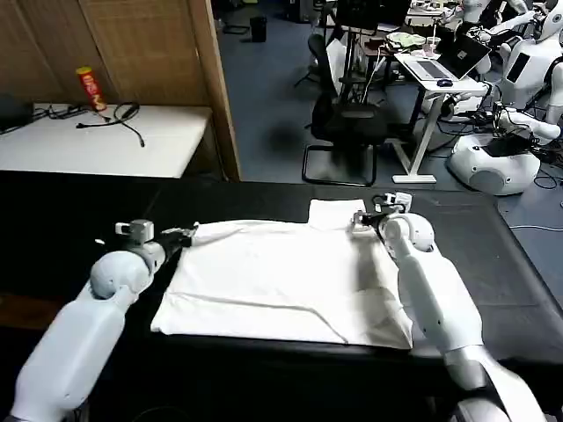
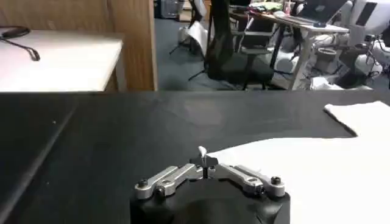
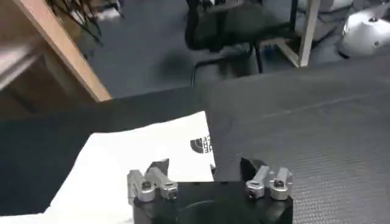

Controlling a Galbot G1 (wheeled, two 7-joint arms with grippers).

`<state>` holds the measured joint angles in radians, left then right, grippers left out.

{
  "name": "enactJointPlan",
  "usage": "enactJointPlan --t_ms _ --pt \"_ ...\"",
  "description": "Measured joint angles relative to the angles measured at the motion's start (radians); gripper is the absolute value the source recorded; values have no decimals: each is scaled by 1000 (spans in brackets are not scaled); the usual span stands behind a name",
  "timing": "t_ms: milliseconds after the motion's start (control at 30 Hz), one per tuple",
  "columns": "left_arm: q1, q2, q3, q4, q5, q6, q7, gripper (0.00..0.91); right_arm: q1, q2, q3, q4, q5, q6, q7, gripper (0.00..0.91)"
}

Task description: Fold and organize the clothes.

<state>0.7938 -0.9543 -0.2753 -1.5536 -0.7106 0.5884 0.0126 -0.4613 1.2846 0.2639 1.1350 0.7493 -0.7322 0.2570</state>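
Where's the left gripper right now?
In the head view the left gripper is on the robot's left, at the T-shirt's far left corner; the left wrist view shows it shut on that white edge.

Both arms wear smooth, glossy white shells with rounded, ball-like joints. Each ends in a black wrist housing carrying silver metal finger links fastened with dark screws, seen on the left gripper [image 2: 206,159] and the right gripper [image 3: 206,169], whose fingertips are black.

Blue-grey floor [image 1: 273,97]; black office chair [image 1: 345,119]; white side table [image 1: 97,141]; wooden partition [image 1: 132,44].
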Motion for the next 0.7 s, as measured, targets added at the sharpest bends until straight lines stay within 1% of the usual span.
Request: enactJointPlan --t_ms 100,200,267,300,333,433,533,600,633,700 --pt "3 0 -3 0 1 0 1 29 -3 2 2 -1 0 -2 2 68" --pt "5 0 -6 1 1 -1 2 29 -12 1 4 6 -15 21 -14 49" --pt "6 -1 -7 2 1 -1 3 20 -22 -3 3 12 -43 53 -40 39" --pt "6 -1 -8 2 1 -2 3 29 -26 -6 3 17 -57 73 -56 39" --pt "7 -2 -8 2 1 -3 3 20 -31 -11 3 25 -64 96 -74 29" --pt "12 -6 -15 2 2 -5 3 29 -56 -28 12 60 -80 174 -122 20" --pt "20 -8 -26 -5 2 -7 3 20 -96 -54 22 121 -113 246 -172 10" --pt "27 -8 -34 -12 -2 -9 1 29 -128 -73 28 170 -122 274 -195 10" --pt "31 -6 -39 -18 -4 -10 1 20 -148 -83 32 198 -127 284 -204 10" --pt "39 -1 -51 -32 -8 -13 -1 29 -192 -106 40 258 -137 297 -215 10"
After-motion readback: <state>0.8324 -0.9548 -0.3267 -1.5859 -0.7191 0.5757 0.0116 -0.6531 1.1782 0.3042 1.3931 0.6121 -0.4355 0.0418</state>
